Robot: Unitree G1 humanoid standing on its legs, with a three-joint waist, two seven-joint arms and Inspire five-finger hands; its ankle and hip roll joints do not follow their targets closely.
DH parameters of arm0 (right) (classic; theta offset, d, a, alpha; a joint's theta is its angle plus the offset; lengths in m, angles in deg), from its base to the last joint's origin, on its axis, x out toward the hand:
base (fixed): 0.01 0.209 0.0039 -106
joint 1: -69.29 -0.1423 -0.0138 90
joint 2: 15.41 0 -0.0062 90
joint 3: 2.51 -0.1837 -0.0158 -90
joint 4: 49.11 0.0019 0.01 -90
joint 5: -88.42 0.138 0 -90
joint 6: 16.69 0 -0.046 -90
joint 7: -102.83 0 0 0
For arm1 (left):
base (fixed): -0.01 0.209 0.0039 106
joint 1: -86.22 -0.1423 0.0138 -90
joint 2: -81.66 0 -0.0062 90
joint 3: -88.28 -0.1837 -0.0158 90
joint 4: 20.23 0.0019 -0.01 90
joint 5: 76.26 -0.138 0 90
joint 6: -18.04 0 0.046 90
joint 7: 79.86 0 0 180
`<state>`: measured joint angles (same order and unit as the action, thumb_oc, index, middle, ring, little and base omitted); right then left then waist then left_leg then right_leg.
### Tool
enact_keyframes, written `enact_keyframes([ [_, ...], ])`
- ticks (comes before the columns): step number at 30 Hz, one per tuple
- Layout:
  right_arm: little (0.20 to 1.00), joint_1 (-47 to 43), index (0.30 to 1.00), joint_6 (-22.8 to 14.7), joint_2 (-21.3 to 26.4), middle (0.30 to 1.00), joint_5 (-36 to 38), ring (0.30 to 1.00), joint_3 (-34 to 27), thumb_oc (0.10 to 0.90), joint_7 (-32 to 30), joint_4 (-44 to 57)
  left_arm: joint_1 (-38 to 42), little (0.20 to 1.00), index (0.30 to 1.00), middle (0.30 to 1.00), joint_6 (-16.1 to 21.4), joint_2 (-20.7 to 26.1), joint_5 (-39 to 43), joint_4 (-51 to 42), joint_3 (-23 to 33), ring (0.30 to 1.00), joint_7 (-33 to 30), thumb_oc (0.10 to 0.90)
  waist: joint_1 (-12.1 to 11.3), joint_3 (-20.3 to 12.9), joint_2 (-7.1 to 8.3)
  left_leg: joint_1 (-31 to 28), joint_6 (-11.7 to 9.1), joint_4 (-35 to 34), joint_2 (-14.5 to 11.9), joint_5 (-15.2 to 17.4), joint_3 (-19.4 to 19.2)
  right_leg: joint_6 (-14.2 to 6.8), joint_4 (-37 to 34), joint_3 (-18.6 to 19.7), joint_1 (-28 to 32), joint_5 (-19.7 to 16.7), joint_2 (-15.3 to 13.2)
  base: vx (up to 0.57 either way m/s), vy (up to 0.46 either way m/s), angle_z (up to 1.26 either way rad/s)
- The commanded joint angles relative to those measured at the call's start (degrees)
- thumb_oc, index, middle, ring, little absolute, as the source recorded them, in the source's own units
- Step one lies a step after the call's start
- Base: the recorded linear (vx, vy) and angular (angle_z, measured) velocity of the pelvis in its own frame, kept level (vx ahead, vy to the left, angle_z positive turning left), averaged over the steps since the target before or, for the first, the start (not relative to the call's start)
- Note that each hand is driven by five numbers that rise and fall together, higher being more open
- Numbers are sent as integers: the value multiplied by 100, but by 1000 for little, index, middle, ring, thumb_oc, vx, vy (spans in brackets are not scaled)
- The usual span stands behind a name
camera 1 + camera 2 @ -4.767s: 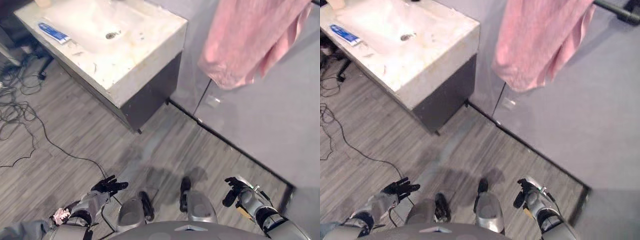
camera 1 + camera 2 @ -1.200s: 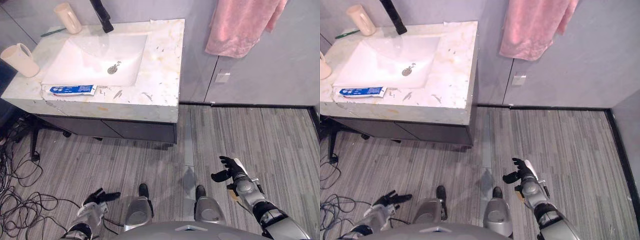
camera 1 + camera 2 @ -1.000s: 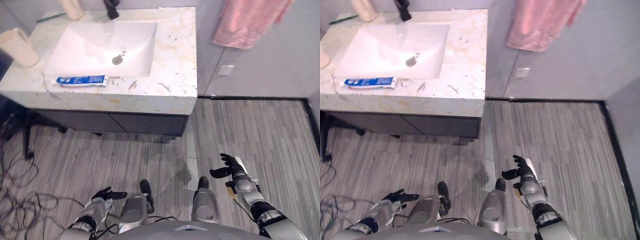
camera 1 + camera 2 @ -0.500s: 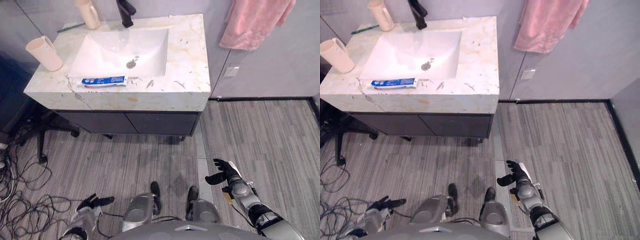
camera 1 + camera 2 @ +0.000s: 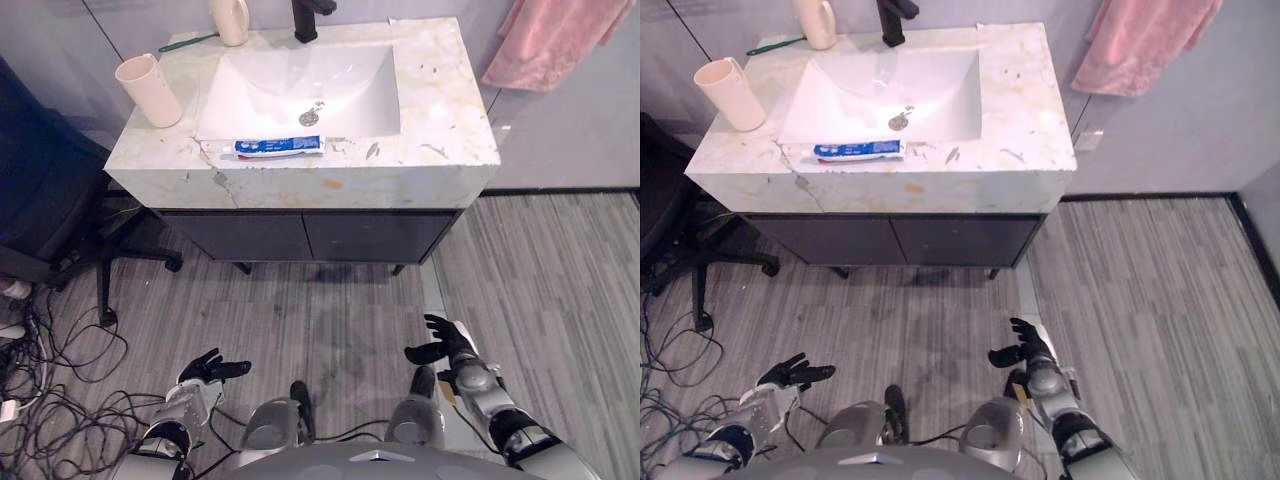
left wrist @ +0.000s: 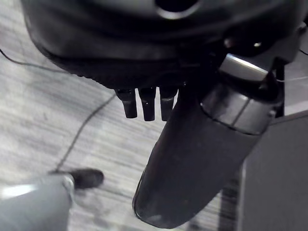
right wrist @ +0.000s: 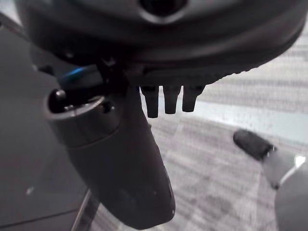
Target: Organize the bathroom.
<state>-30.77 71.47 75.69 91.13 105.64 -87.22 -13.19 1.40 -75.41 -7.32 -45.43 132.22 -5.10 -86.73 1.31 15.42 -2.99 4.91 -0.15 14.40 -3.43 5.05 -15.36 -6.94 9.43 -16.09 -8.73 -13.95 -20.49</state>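
A marble-topped vanity table [image 5: 440, 140] with dark cabinet doors stands against a grey wall on a wood-plank floor [image 5: 300, 320]. A white sink [image 5: 300, 85] is set into its top, with a black faucet [image 5: 312, 15] behind. A pink towel [image 5: 555, 45] hangs on the wall to the right. A black office chair [image 5: 45, 190] stands left of the vanity. A beige cup [image 5: 150, 90] sits at the table's left edge, a second cream cup [image 5: 230, 18] near the faucet. A blue toothpaste tube [image 5: 280, 147] lies along the sink's front rim; a green toothbrush [image 5: 188, 41] rests at the back left. Low over the floor, the left hand [image 5: 210, 368] and right hand [image 5: 445, 345] hang empty, fingers spread.
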Motion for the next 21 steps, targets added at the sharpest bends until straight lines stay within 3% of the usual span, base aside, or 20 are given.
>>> enact_keyframes([
  [1,900,-278,900,-71,432,900,0,900,96,800,-18,513,-465,900,900,900,25,463,-3,-265,164,900,-274,800,-23,-46,-103,-368,-90,-533,-310,140,14,-220,627,87,-152,1703,780,15,-29,-29],
  [3,900,-226,900,-115,424,900,-113,900,84,800,22,371,-423,900,900,900,108,468,157,-254,248,900,-379,800,-22,-70,-37,-354,-111,-553,-252,91,-12,-127,194,-134,59,1620,842,32,-60,-15],
  [7,900,-188,900,-188,611,900,-173,900,12,800,33,77,-364,900,900,900,424,447,503,-290,549,900,-572,800,26,-131,-43,-293,-207,-631,-218,-73,92,36,-273,73,307,1655,1112,17,5,21],
  [10,900,-55,900,-162,663,900,-155,900,-36,800,60,56,-363,900,900,900,585,525,776,-254,829,900,-698,800,44,-209,5,-315,-230,-627,-255,-108,75,53,-416,40,463,1666,1128,64,3,6],
  [17,900,216,900,-230,581,900,-171,900,-108,800,159,7,-363,900,900,900,542,875,543,-288,1265,900,-666,800,77,-412,76,-465,-242,-502,-424,-15,-154,47,-310,-44,593,1804,1103,101,-38,-1],
  [18,900,267,900,-147,566,900,-215,900,-68,800,228,77,-395,900,900,900,539,816,328,-335,1260,900,-544,800,75,-442,108,-311,-320,107,-514,-116,-136,190,-311,14,647,1884,1194,99,-83,1],
  [19,900,274,900,-135,567,900,-223,900,-63,800,248,89,-399,900,900,900,549,807,303,-343,1253,900,-512,800,73,-445,109,-280,-332,170,-525,-139,-122,207,-313,17,654,1891,1206,90,-97,5],
  [20,900,294,900,-43,583,900,-272,900,-24,800,304,188,-445,900,900,900,565,745,148,-426,1157,900,-391,800,28,-405,166,103,-386,1058,-555,-308,162,321,-291,91,689,1933,1259,47,-37,5],
  [21,900,298,900,2,595,900,-313,900,7,800,341,233,-464,900,900,900,547,717,29,-508,1080,900,-361,800,-9,-361,181,312,-392,1294,-561,-376,345,356,-257,112,718,1954,1274,65,11,10],
])
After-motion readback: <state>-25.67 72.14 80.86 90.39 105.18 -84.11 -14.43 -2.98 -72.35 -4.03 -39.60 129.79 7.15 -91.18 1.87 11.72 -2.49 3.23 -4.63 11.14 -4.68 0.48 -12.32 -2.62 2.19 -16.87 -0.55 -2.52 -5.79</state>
